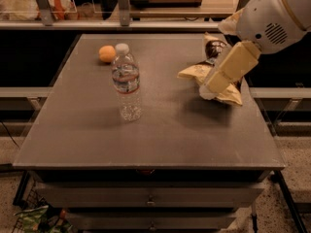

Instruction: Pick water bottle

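The water bottle [127, 83] stands upright on the grey table [160, 130], left of centre. It is clear and ribbed, with a white cap and a white-blue-red label band. An orange ball [107, 53] lies just behind it to the left. My gripper [210, 88] reaches in from the upper right at the end of the white and cream arm [272, 18]. It hangs over the table in front of the chip bag, well to the right of the bottle and apart from it.
One chip bag, yellow [204, 76] and dark brown [216, 47], lies at the table's right rear, partly behind the arm. A shelf rail with clutter [53, 6] runs behind the table. Drawers [150, 195] sit below the front edge.
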Motion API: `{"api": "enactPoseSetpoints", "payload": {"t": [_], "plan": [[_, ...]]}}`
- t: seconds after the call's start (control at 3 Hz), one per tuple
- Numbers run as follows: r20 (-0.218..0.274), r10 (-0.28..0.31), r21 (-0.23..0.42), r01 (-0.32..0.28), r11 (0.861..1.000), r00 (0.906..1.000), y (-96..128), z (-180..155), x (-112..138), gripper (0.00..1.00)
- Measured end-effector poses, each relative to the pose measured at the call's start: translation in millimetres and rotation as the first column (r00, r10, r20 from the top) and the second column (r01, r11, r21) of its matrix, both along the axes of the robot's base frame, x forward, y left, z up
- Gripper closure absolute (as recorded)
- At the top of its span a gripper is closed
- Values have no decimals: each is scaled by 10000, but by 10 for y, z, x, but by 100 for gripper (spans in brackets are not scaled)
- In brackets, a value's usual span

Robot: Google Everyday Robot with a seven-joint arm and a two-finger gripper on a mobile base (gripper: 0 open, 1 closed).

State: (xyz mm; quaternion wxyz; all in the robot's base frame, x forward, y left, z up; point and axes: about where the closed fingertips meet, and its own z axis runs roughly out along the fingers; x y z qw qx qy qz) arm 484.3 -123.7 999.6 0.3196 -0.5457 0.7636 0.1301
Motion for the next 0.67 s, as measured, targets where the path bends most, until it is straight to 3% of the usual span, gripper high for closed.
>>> {"api": "enactPoseSetpoints", "payload": {"t": [0.33, 0.67], "plan": [[77, 30, 1329, -40, 9911, 10000, 385, -48, 142, 0], [523, -75, 2181, -41, 9759, 9986, 624, -15, 241, 0]]}}
